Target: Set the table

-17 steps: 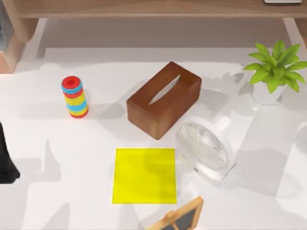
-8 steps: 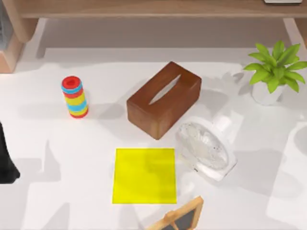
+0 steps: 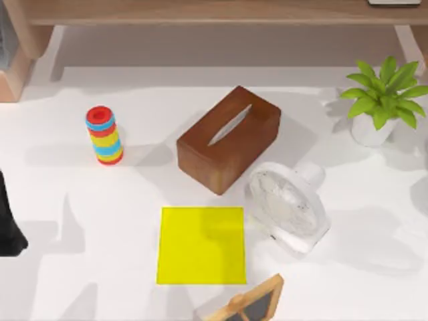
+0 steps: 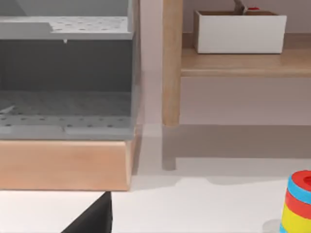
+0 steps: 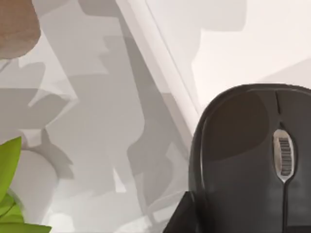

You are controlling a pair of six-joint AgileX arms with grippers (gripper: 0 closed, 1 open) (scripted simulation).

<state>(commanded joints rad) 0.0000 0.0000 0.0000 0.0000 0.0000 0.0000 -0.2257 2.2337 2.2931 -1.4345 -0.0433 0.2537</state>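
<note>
Right wrist view is looking down on a black computer mouse (image 5: 252, 160) (finger state cannot be told). On the white bench (image 3: 80, 221), a yellow mat (image 3: 201, 245) is lying bare in front of tissue box (image 3: 229, 138) and left of small fan (image 3: 287, 207); a careless reach is risking toppling that fan.
</note>
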